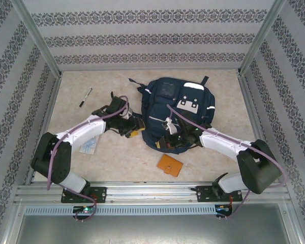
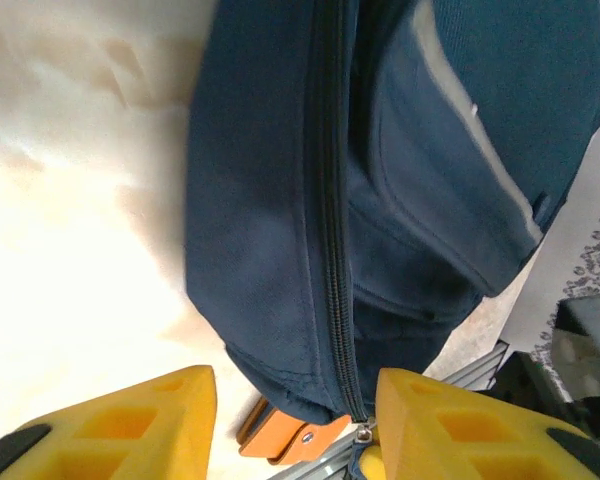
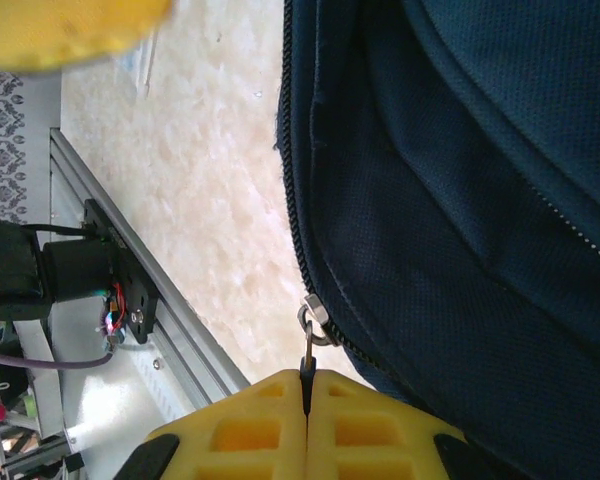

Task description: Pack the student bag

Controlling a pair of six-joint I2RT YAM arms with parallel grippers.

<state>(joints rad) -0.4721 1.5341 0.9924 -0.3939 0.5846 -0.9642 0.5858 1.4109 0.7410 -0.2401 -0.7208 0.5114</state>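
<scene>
**A:** Right end effector [image 3: 305, 388] is clenched on the zipper pull [image 3: 307, 352] of the student bag [image 1: 180, 109], with the thin tab pinched right at the pad tips. Left end effector [image 2: 295, 388] is released. Its jaws are apart, straddling the bag's near corner, and not clamping fabric as far as I can see.

**B:** Where's the bag?

**A:** Flat on the table [image 1: 117, 170], centre-right, front patches up, both arms at its near edge.

**B:** Risks?

**A:** Main one: nothing pins the bag. If right hauls on the pull, I'd expect the whole bag to slide instead of the zip running. Second: very little pad holds the tab, so an off-axis tug could pop it out. Third: soft fabric beside the zipper track [image 2: 332, 250] could bunch into the slider at the corner.

**B:** Anything in the way?

**A:** Orange wallet [image 1: 170, 164] lies on the near side of the bag, close to it, and a dragged bag could shove it. Pen [image 1: 85, 97] is well apart, far left.

**B:** Which view tells you what?

**A:** Right wrist gives the pinch on the tab, which top is too coarse to show. Left wrist gives the jaw gap and the track running between the fingers. Top gives the layout: bag, wallet, pen, and where each arm reaches.
</scene>
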